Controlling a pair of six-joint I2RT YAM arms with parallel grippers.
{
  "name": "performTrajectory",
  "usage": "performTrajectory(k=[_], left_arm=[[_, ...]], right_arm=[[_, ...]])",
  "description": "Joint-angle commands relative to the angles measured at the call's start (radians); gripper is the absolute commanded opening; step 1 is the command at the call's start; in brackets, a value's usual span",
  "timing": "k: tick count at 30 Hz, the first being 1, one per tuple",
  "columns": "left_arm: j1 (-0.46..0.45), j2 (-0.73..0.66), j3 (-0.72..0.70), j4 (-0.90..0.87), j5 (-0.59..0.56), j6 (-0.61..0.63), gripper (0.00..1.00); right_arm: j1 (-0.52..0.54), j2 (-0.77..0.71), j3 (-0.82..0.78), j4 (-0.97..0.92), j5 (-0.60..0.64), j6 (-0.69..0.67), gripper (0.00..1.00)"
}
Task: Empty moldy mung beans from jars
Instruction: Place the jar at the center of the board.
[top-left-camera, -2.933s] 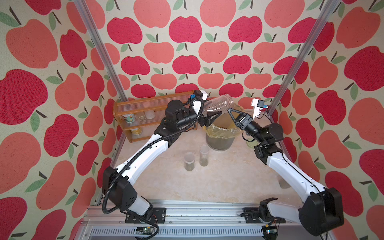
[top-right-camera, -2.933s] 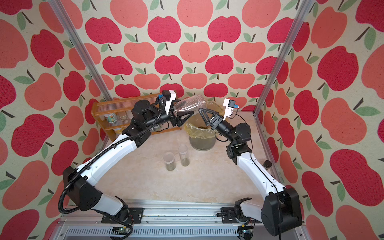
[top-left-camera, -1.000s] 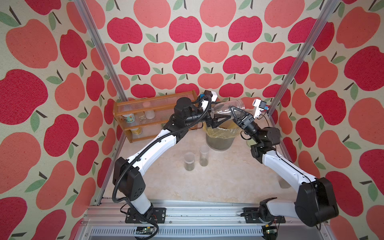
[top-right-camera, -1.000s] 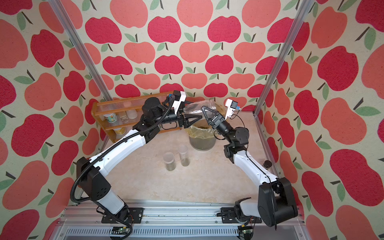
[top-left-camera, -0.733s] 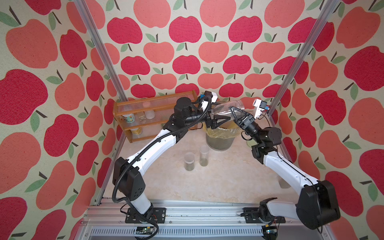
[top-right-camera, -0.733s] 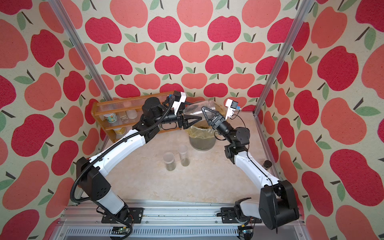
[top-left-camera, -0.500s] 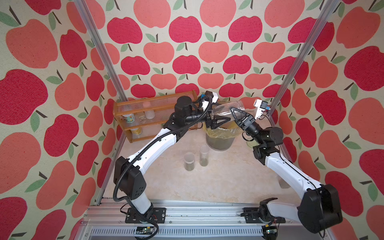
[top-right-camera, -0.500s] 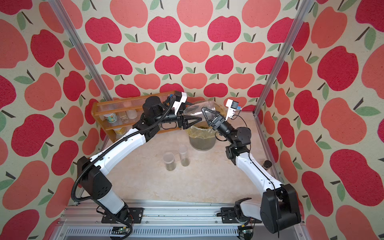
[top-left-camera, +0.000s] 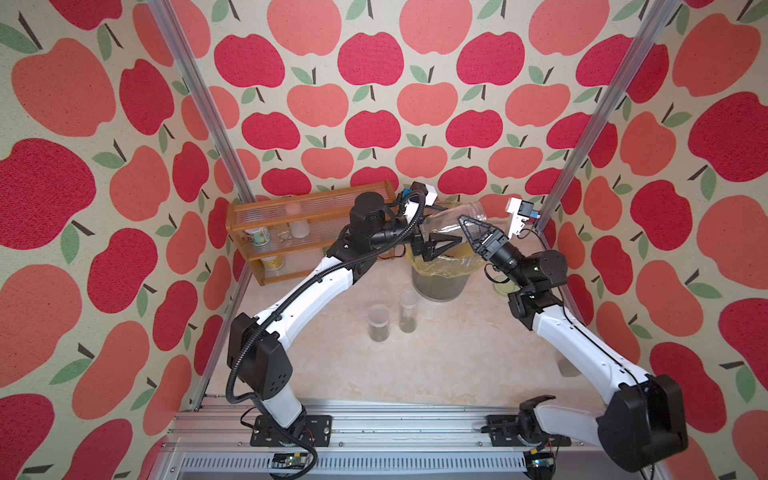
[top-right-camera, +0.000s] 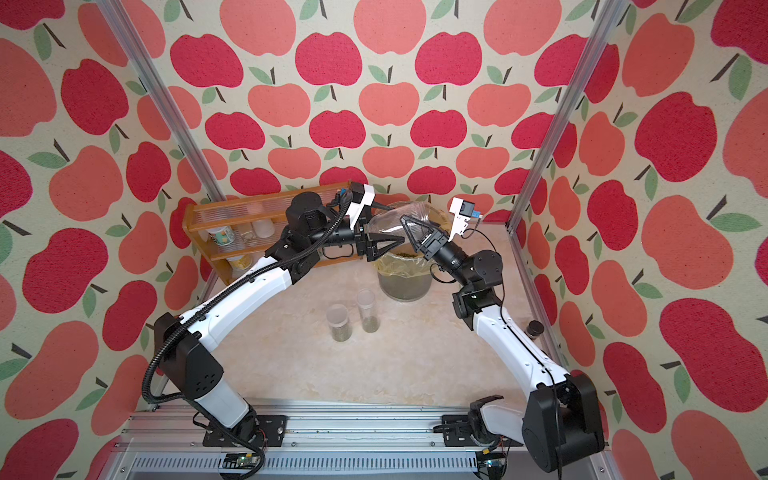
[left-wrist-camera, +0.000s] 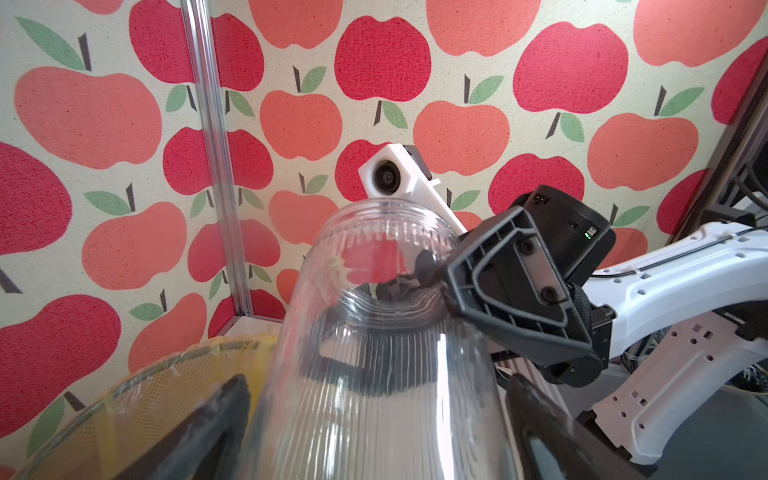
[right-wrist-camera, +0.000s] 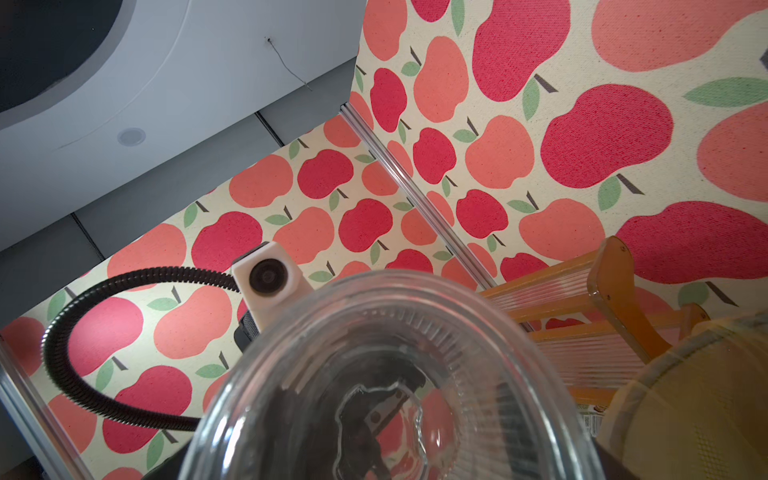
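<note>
Wide jar is up in the air, lying nearly on its side right above the bin, slung between the two arms. Right claw is pinching it at the neck end. From the left wrist view, one black finger sits hard against the ribbed shoulder, and its partner shows dark through the glass. Left claw is spread: its fingers flank the jar's base end, with a sliver of daylight between each one and the glass. So the grip belongs to the right claw. Wallpaper apples show straight through the jar's walls.

Down below, the bin is lined with a yellow bag, and a dark olive heap of beans sits inside it. On the counter, in front of the bin, the short jar and the tall jar stand upright, just beside each other and not touching. Each has a band of beans in the bottom. The orange rack stands against the back wall, left of the bin, with containers on its shelves.
</note>
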Motion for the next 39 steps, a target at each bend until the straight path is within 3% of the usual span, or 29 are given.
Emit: performTrajectory(k=[1, 9, 21, 31, 36, 39], left_arm=[[-0.003, -0.006, 0.024, 0.022, -0.059, 0.049, 1.0], [-0.002, -0.049, 0.01, -0.02, -0.143, 0.083, 1.0], [0.007, -0.307, -0.192, -0.071, -0.315, 0.17, 1.0], [0.006, -0.578, -0.41, -0.169, -0.545, 0.137, 1.0], [0.007, -0.716, -0.501, -0.252, -0.708, 0.108, 1.0], [0.009, -0.795, -0.585, -0.245, -0.735, 0.108, 1.0]], right_arm=[[-0.001, -0.029, 0.029, -0.07, 0.011, -0.063, 0.59], [-0.024, -0.05, 0.044, -0.128, 0.01, -0.107, 0.59], [-0.069, -0.236, 0.155, -0.65, 0.035, -0.474, 0.59], [-0.096, -0.428, 0.235, -1.163, 0.268, -0.837, 0.59], [-0.097, -0.486, 0.196, -1.246, 0.387, -0.877, 0.59], [-0.097, -0.512, 0.126, -1.245, 0.46, -0.862, 0.6]])
